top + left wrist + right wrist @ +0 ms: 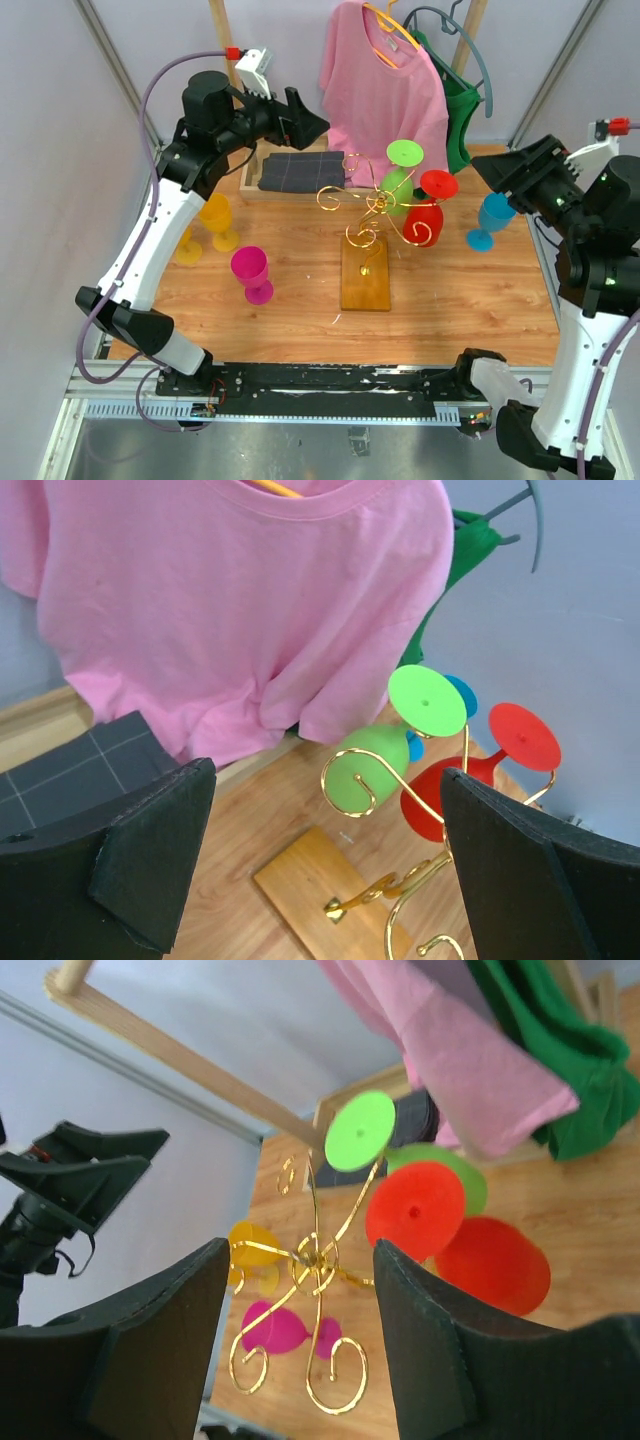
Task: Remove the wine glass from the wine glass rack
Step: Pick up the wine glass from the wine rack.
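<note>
The wine glass rack [365, 272] is gold wire with spiral arms on a brown wooden block at the table's middle. A green wine glass [398, 180] and a red wine glass [427, 216] hang upside down from its far-right arms. Both also show in the left wrist view, green [372, 765] and red [440, 795], and in the right wrist view, green [360, 1130] and red [490, 1265]. My left gripper [312, 122] is open, high and behind-left of the rack [330, 895]. My right gripper [492, 170] is open, to the right of the rack [318, 1255]. Both are empty.
A blue glass [491, 220] stands right of the rack. Two yellow glasses [205, 228] and a magenta glass [252, 273] stand at the left. A pink shirt [385, 85] and a green shirt [455, 115] hang at the back over a folded dark cloth [300, 170].
</note>
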You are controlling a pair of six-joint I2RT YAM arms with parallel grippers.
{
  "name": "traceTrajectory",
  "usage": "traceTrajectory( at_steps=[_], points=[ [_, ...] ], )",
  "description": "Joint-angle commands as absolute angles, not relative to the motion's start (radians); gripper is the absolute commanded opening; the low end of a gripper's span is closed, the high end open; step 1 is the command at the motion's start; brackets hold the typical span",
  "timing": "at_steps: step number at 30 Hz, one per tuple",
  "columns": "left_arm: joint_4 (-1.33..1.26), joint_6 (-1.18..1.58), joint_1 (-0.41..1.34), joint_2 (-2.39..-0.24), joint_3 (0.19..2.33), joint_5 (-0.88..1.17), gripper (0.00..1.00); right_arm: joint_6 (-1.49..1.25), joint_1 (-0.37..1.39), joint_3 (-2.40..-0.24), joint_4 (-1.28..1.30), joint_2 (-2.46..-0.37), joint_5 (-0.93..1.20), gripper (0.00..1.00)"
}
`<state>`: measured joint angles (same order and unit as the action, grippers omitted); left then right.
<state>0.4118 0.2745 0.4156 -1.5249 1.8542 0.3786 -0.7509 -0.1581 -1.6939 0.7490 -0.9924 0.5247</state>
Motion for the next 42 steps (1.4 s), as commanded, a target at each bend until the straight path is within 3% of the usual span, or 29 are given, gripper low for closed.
traceTrajectory(
  at_steps=[1,12,42],
  points=[
    [0.351,0.286,0.425,-1.511,1.856,0.383,0.99,-0.846,-0.211,-1.554,0.755,-0.983,0.64,0.59],
    [0.368,0.264,0.425,-1.466,1.798,0.384,0.99,-1.231,-0.338,-1.252,0.316,-0.937,0.888,0.47],
    [0.365,0.287,0.425,-1.485,1.806,0.414,0.99,-1.15,-0.394,-1.093,0.365,-0.917,0.89,0.46]
  ],
)
